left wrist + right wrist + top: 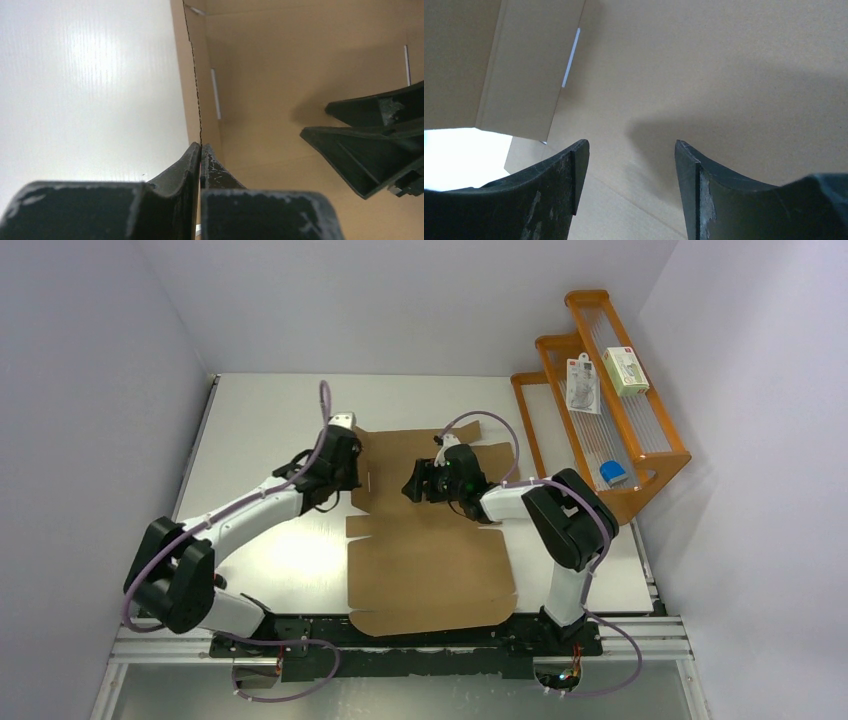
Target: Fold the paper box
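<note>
The paper box (430,570) is a flat brown cardboard sheet with flaps and slots, lying on the white table (260,430) between the arms. My left gripper (352,465) is at the sheet's far left flap. In the left wrist view its fingers (201,150) are shut on that flap's thin edge, and the flap (195,75) stands up from the panel (280,60). My right gripper (410,487) hovers open just above the middle of the far panel, also seen from the left wrist (315,119). In its own view the right gripper (631,147) has only bare cardboard (724,60) between its fingers.
An orange wire-fronted rack (610,410) stands at the table's right edge, holding small white packages (583,383) and a blue item (613,473). Grey walls close in the left, back and right sides. A black rail runs along the near edge by the arm bases.
</note>
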Controlling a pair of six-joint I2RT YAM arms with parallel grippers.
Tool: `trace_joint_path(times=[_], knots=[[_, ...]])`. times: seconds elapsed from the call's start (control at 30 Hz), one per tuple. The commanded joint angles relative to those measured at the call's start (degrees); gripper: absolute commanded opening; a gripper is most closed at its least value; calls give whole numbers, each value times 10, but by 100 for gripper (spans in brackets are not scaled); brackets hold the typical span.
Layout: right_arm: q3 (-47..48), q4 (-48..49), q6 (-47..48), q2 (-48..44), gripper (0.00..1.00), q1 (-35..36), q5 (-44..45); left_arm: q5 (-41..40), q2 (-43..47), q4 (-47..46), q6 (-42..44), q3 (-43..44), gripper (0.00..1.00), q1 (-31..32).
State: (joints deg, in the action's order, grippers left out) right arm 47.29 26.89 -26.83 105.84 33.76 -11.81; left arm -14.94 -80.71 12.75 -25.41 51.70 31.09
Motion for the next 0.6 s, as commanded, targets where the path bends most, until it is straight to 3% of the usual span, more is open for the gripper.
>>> trace_joint_path(times=[0.0,0.33,0.57], knots=[[-11,-11,-14,29,68,5,15,-113,-45,65,10,57,5,72],[-14,-7,-22,31,67,9,25,-279,-193,173,-2,190,5,213],[-20,-4,-24,29,67,9,29,-329,-283,225,-15,262,5,253]])
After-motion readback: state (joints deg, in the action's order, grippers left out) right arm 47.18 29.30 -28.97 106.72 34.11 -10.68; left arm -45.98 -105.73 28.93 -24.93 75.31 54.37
